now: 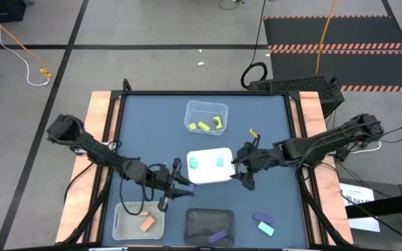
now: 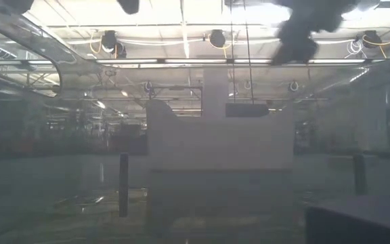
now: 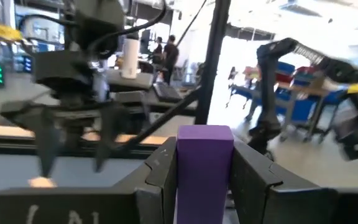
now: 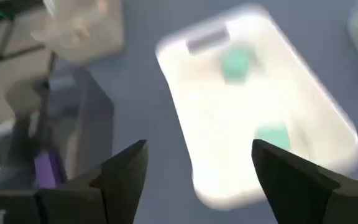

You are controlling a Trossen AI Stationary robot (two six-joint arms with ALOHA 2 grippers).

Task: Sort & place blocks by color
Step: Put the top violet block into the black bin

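This is looking like a large robotics lab or workshop hall: cables [image 1: 19, 49] are trailing over a grey floor beside striped hazard mats [image 1: 333, 49], ceiling lights [image 2: 215, 37] are glowing overhead, and people [image 3: 166, 53] are standing among blue carts [image 3: 303, 106] beyond the worktop [image 1: 152, 118].

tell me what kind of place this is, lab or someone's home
Most likely a robotics lab or workshop, not a home. The blue-topped table stands on a bare grey floor with taped lines and loose cables. Beyond the left gripper and its purple block, people stand among benches and equipment.
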